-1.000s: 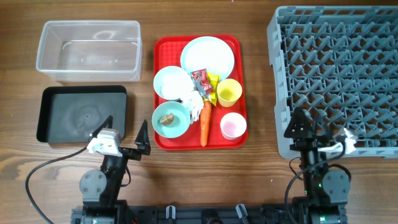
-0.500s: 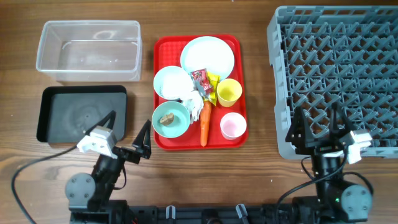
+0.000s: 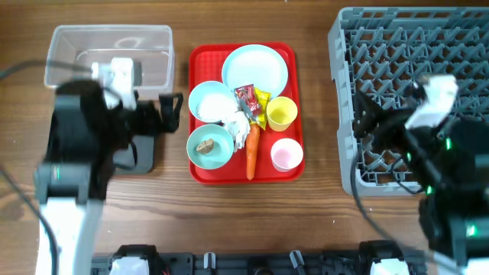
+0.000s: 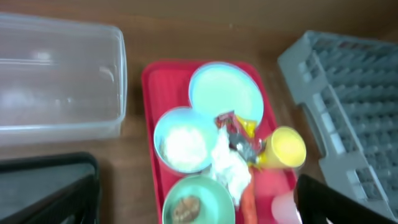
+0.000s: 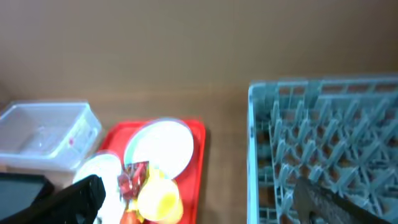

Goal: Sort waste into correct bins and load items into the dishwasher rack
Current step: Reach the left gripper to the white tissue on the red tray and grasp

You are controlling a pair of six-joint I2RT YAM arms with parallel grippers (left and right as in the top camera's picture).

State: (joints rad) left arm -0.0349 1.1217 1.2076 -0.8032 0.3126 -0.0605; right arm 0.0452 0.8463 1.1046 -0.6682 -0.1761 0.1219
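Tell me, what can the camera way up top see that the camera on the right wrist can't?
Only the overhead camera shows the pink cup, the bowl with the brown lump and the left arm.

Only the right wrist camera shows nothing new on the table. It just sees the right gripper up close, with its dark jaws wide apart at the bottom corners.

Both show the clear tub, the red tray, the plate, the yellow cup and the rack.

Shallow black rectangular tray (image 3: pixel 147 157): lying mostly beneath left arm (image 3: pixel 72 149) (overhead).
Grey plastic lattice crate (image 3: pixel 397 46): running past right edge.
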